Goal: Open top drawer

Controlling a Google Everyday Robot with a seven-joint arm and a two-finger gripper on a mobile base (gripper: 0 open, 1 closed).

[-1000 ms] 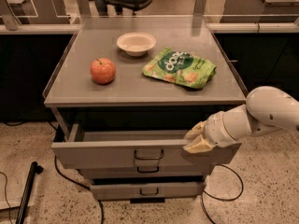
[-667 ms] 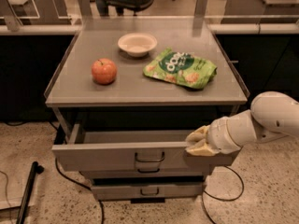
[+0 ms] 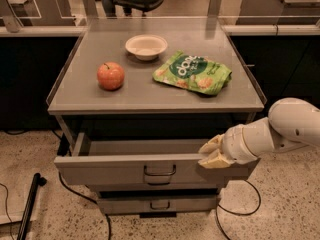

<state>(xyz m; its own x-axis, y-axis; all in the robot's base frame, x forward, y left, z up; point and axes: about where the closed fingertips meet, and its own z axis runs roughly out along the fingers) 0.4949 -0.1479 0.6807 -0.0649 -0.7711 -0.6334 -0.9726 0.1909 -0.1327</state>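
The top drawer (image 3: 115, 169) of the grey metal cabinet stands pulled out toward me, its plain grey inside showing. A small dark loop handle (image 3: 160, 171) sits at the centre of its front. My gripper (image 3: 207, 154), tan-tipped on a white arm, is at the top edge of the drawer front, right of the handle. The white arm comes in from the right edge. A narrower drawer (image 3: 150, 204) with the same handle sits shut below.
On the cabinet top (image 3: 135, 96) lie a red apple (image 3: 110, 76), a white bowl (image 3: 146, 46) and a green snack bag (image 3: 194, 73). A black pole (image 3: 30, 204) leans at the lower left. Cables run on the speckled floor beside the cabinet.
The white arm has shifted a little right and lower. The gripper stays at the drawer front's top edge. The drawer stands open about as far as before.
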